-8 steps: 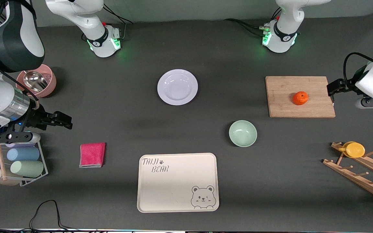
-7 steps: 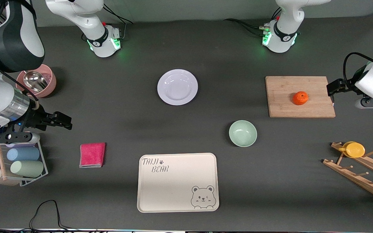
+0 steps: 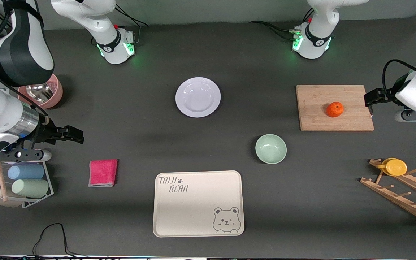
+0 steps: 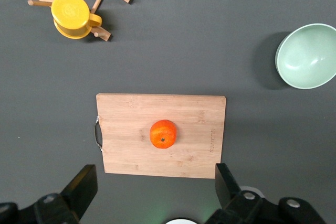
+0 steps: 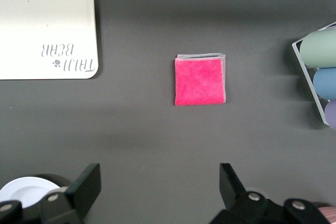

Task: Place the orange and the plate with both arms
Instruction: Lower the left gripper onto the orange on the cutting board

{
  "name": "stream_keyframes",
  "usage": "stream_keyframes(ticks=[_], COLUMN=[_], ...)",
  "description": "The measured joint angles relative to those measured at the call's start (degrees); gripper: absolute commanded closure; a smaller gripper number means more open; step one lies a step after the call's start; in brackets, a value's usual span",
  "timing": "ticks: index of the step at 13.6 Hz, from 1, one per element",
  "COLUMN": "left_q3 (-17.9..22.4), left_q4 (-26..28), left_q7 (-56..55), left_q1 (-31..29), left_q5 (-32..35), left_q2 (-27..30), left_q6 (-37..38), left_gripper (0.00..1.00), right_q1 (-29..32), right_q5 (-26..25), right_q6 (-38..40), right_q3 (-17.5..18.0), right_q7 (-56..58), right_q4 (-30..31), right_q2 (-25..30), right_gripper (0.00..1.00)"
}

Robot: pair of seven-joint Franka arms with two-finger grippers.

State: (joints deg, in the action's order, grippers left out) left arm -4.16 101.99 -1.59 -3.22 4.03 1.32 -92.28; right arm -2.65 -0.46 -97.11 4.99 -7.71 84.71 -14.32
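Note:
The orange sits on a wooden cutting board toward the left arm's end of the table; it also shows in the left wrist view. The white plate lies on the table near the middle, and its edge shows in the right wrist view. My left gripper is open and empty, hovering over the table beside the board's edge. My right gripper is open and empty over bare table near a pink cloth, as the right wrist view shows.
A pale green bowl and a cream bear tray lie nearer the camera. A wooden rack with a yellow cup is at the left arm's end. A pink bowl and a cup rack are at the right arm's end.
My right arm has shifted a little, carrying its gripper slightly toward the table's middle. The left arm has barely moved. Nothing on the table has moved.

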Motion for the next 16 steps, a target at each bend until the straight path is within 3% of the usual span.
stream_keyframes(ticks=[5,12,16], left_q3=[0.0,2.2,3.9], left_q4=[2.1,18.8,24.0], left_q7=[0.0,0.0,0.2], left_q1=[-0.4,-0.6,-0.7], left_q5=[0.1,0.0,0.0], left_q2=[2.7,16.1,17.9], left_q6=[2.8,-1.3,-4.0], left_gripper=[0.0,0.0,0.0], right_q1=[-1.4,-1.4,-1.4], right_q5=[0.0,0.0,0.0], right_q6=[1.3,1.4,1.4], right_q3=[0.1,0.1,0.1], right_q7=[0.0,0.0,0.0], right_q4=[0.0,0.0,0.0], right_q2=[-0.8,-0.8,-0.8], right_gripper=[0.0,0.0,0.0])
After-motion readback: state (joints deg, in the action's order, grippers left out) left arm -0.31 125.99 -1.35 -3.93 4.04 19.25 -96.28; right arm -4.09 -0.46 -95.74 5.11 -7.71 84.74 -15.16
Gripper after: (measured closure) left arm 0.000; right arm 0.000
